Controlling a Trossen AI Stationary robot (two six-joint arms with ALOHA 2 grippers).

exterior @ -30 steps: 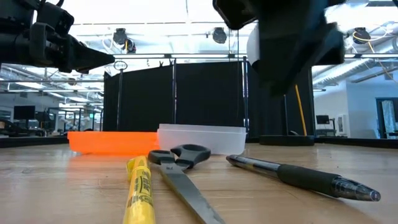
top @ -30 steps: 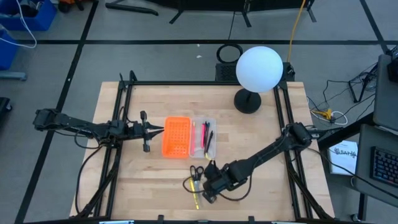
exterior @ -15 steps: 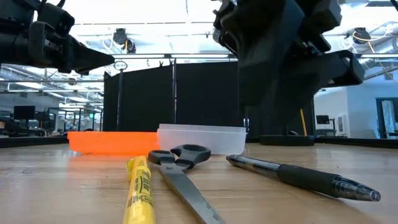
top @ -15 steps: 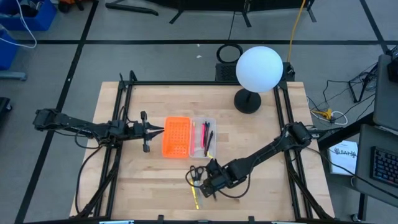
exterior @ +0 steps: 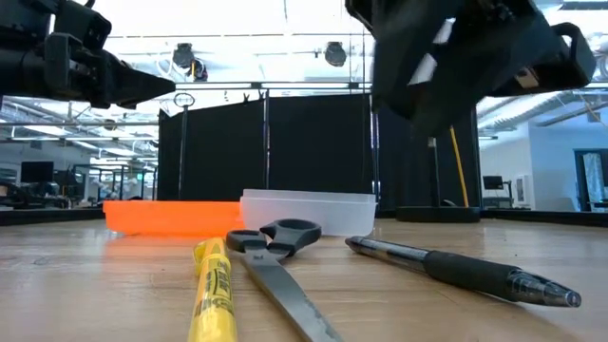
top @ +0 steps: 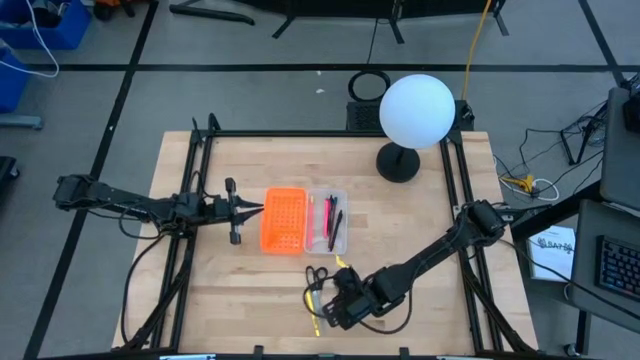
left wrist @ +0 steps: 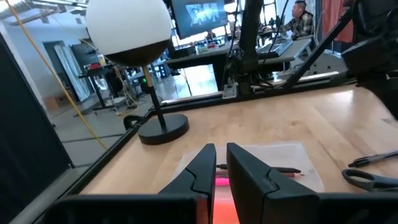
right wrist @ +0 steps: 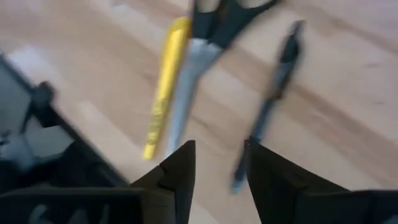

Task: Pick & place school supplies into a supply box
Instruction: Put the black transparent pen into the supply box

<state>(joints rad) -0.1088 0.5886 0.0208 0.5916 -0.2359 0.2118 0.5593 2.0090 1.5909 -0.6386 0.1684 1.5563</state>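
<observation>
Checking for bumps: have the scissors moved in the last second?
No. The scissors lie beside the yellow pen, in front of the supply box, as before.

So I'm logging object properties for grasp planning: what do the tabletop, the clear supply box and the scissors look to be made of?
Tabletop: pale wood planks with visible grain, matte.
Supply box: milky translucent, smooth, probably plastic.
Scissors: grey blades with a dull sheen, likely metal; dark glossy handles, probably plastic.
</observation>
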